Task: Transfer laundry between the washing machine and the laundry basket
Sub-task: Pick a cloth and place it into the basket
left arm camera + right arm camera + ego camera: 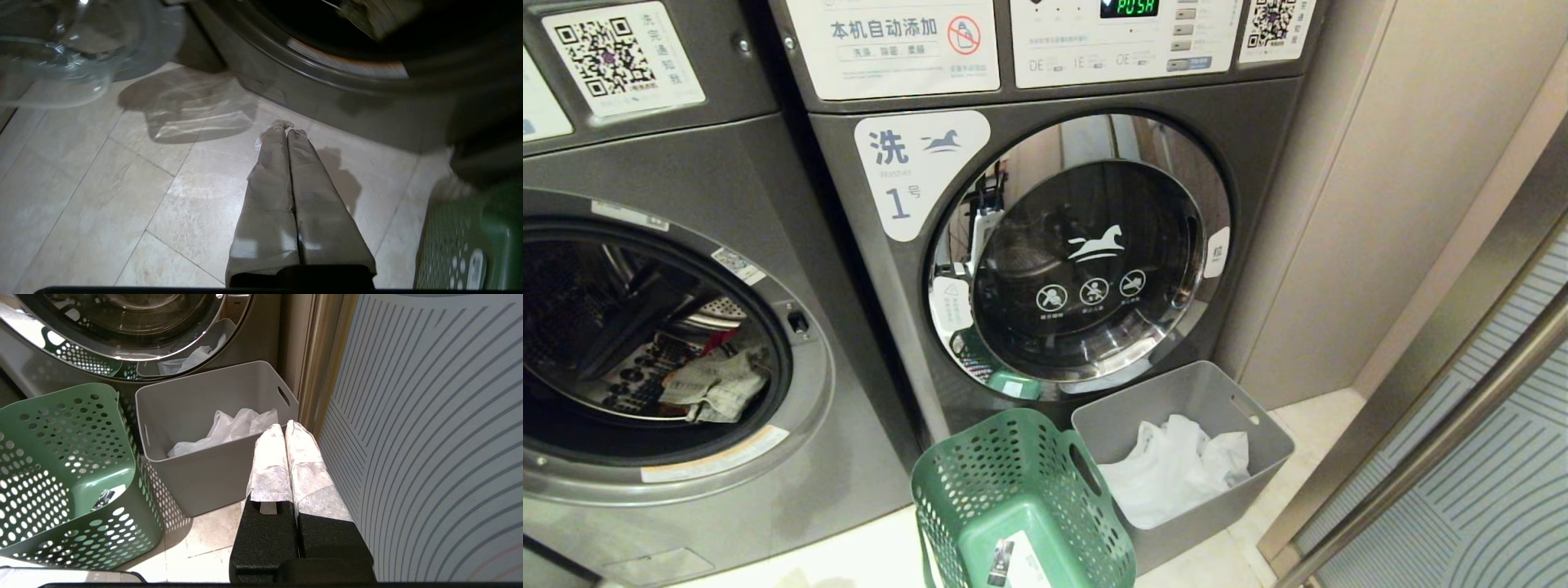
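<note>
The washing machine (pixel 768 204) on the left has its round opening uncovered. In its drum lies the laundry (pixel 715 384), a crumpled pale cloth with a strip of red (pixel 717 339) behind it. The green perforated laundry basket (pixel 1021 498) stands on the floor between the two machines and looks empty. Neither arm shows in the head view. My left gripper (pixel 286 131) is shut on nothing, low over the floor tiles in front of that machine (pixel 327 102), with the basket (pixel 470 241) beside it. My right gripper (pixel 286 425) is shut and empty next to the basket (pixel 69 469).
A like machine marked 1 (pixel 898 175) stands on the right, door closed. A grey solid-walled bin (pixel 1258 441) with white cloth (pixel 1176 465) sits before it. The open glass door (pixel 53 53) hangs to one side. A striped panel (pixel 429 437) is close beside my right gripper.
</note>
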Available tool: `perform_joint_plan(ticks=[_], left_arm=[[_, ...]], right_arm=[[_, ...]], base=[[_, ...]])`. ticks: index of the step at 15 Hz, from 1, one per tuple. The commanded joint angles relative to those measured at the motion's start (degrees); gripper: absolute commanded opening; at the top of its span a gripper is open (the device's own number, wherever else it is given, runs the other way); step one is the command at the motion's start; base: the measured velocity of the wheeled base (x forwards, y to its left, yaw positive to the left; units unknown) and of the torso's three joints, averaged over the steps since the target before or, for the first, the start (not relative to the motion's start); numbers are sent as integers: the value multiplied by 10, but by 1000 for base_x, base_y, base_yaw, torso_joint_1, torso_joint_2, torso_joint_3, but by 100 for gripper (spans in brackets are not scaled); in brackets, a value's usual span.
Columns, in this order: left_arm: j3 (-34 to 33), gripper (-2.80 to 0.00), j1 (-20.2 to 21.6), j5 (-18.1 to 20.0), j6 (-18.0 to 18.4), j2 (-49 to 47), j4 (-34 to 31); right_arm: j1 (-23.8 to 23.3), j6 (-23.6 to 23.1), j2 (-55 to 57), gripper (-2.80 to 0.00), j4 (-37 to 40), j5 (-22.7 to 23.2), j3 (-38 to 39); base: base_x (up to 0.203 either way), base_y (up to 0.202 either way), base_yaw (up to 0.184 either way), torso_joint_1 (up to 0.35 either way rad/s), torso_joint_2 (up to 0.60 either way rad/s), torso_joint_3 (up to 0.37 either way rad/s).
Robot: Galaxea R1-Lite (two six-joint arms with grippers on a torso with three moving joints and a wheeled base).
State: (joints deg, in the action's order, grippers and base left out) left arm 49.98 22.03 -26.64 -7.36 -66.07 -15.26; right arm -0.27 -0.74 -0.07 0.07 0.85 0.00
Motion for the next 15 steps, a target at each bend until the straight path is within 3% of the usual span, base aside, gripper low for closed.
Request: perform_joint_plan(ticks=[1,3,5,7,9,10,15], left_arm=[[-241,-280,-142,3,22,154,147],[-416,-280,-196,32,58,234,287],[-509,-280,-232,81,91,344,333],[-523,-280,-237,154,115,445,307],[-523,-280,-207,250,125,515,249],[-523,-280,-200,264,118,531,221],[-523,-280,-218,272,110,663,217]], right_arm=[[0,0,1,-280,0,0,0],[0,0,1,-280,0,0,0],[0,0,1,-280,0,0,0],[0,0,1,-280,0,0,0],[0,0,1,-280,0,0,0],[0,0,1,-280,0,0,0],[0,0,1,-280,0,0,0]], base=[[0,0,0,0,0,0],[0,0,0,0,0,0],[0,0,0,0,0,0],[0,0,0,0,0,0],[0,0,0,0,0,0],[0,0,0,0,0,0],[0,0,0,0,0,0]])
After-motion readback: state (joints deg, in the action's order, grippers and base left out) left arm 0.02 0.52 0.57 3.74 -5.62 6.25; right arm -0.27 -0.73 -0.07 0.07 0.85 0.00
